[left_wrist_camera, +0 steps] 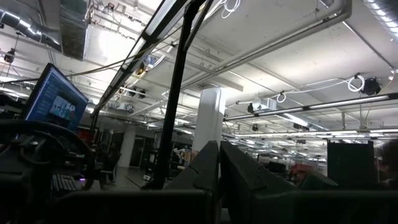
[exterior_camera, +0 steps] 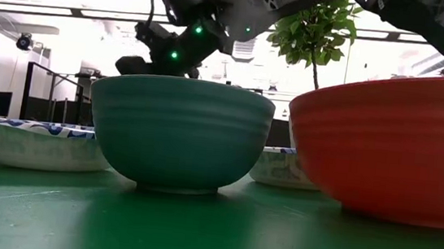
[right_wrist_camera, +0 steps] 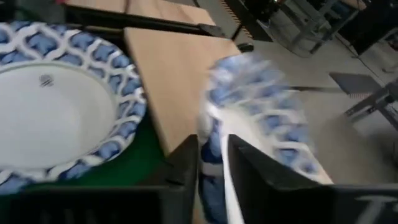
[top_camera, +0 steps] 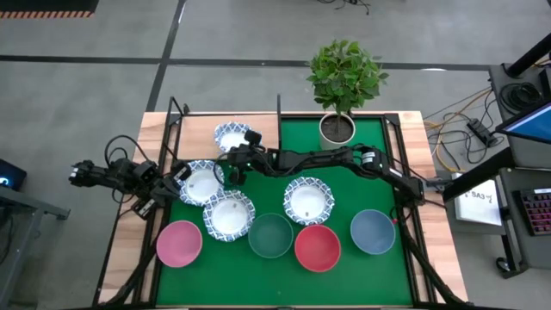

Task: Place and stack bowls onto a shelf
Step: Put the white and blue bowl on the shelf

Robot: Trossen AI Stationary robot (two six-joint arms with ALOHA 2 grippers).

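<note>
My right gripper (top_camera: 239, 153) (right_wrist_camera: 212, 146) reaches across the mat and is slightly open around a white bowl with a blue patterned rim (top_camera: 231, 135) over the wooden shelf board (top_camera: 202, 129). Three more blue-rimmed bowls (top_camera: 201, 182) (top_camera: 229, 214) (top_camera: 309, 200) sit on their bases on the green mat. In front of them stand the pink bowl (top_camera: 179, 243), the green bowl (top_camera: 271, 235) (exterior_camera: 179, 133), the red bowl (top_camera: 317, 247) (exterior_camera: 395, 149) and the grey-blue bowl (top_camera: 373, 231). My left gripper (top_camera: 178, 176) (left_wrist_camera: 219, 168) is shut, tipped upward, high above the table. My right gripper is opening, with the blue patterned rim (right_wrist_camera: 217, 115) of the bowl between its two fingers (right_wrist_camera: 185, 158), one finger inside the bowl and one outside. It comes from the table's right side. The bowl is tilted above the board (right_wrist_camera: 177, 74); whether its base rests there is hidden.
Thin black uprights (top_camera: 176, 116) (top_camera: 278, 108) stand at the shelf's ends. A potted plant in a white pot (top_camera: 337, 127) sits at the mat's far edge, close to the right arm (top_camera: 344, 159). The front row of bowls fills the near part of the mat (top_camera: 370, 142).
</note>
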